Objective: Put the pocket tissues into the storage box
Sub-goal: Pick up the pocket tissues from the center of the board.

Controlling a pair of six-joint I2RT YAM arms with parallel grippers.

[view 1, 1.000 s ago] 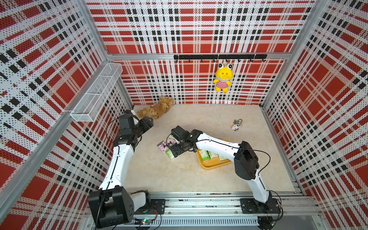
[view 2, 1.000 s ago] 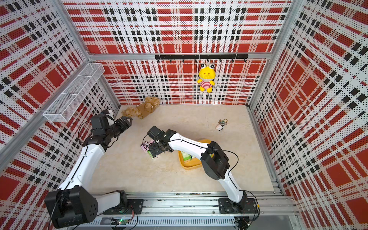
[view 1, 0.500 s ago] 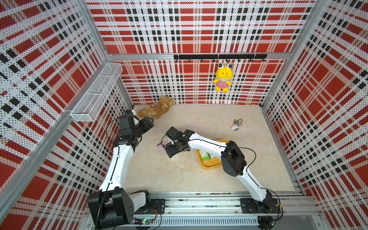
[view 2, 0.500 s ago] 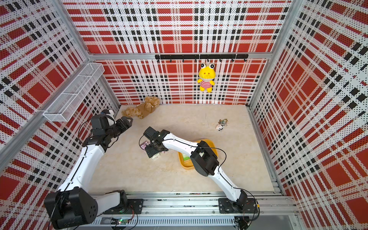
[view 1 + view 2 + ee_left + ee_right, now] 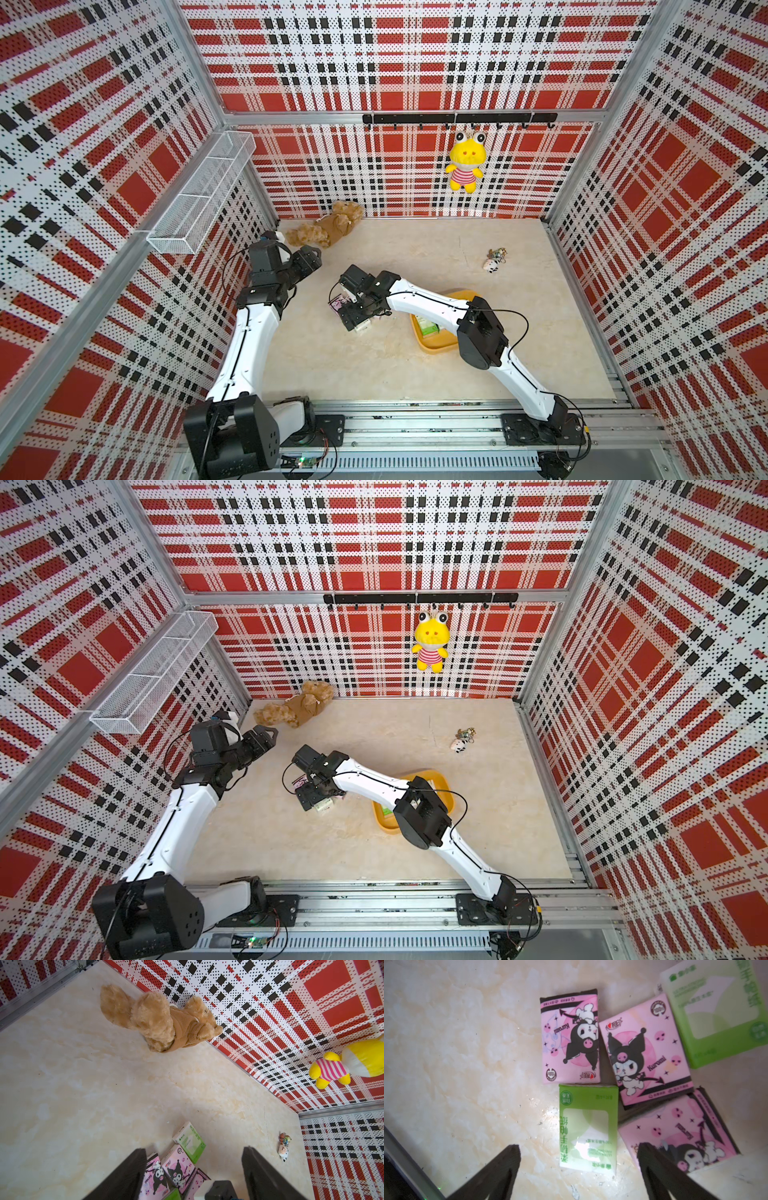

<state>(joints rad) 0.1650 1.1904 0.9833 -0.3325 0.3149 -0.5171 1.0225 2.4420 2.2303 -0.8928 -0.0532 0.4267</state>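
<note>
Several pocket tissues lie loose on the table: three pink packs (image 5: 570, 1041) (image 5: 645, 1051) (image 5: 679, 1132) and two green ones (image 5: 587, 1130) (image 5: 716, 1012). My right gripper (image 5: 578, 1146) hangs open low over them, its fingers on either side of one green pack's end without touching it. In both top views this gripper (image 5: 353, 322) (image 5: 311, 800) covers most of the packs. The yellow storage box (image 5: 432, 347) (image 5: 384, 827) sits to their right under my right arm, with a green pack (image 5: 428, 326) inside. My left gripper (image 5: 309, 259) (image 5: 194, 1149) is open and empty, raised at the far left.
A brown plush bear (image 5: 328, 228) lies at the back left. A small keychain toy (image 5: 492, 264) lies at the back right. A yellow frog plush (image 5: 465, 162) hangs from the hook rail. A white wire basket (image 5: 203, 195) is fixed to the left wall.
My right arm's elbow has swung left over the storage box and the gripper has shifted slightly toward the front over the packs. The left arm has not moved.
</note>
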